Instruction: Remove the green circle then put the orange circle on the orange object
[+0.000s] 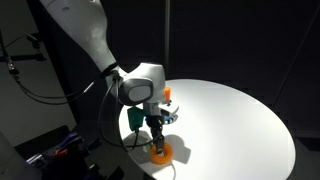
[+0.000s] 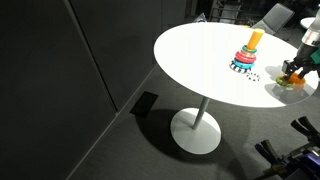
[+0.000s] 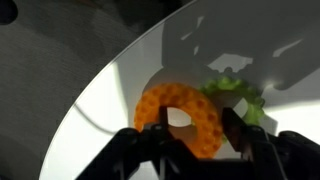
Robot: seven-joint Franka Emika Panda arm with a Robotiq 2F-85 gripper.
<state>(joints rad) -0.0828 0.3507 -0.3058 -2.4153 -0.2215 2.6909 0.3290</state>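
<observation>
Reading the wrist view, I find the gripper (image 3: 195, 138) low over the table (image 2: 195, 55), its two fingers (image 3: 238, 135) apart and astride the orange circle (image 3: 185, 110), which fills the lower centre of the frame; whether the pads actually press on it I cannot tell; the green circle (image 3: 236, 95) lies just behind it toward the upper right, touching or overlapping, I cannot tell which; it sits off the tower (image 2: 246, 58), so I judge removal done and the orange circle to be the current pickup; in an exterior view the orange object (image 1: 168, 93) shows just beneath the gripper; the straddling stance suits a grasp across the thick rim, leaving the hole free for seating.
</observation>
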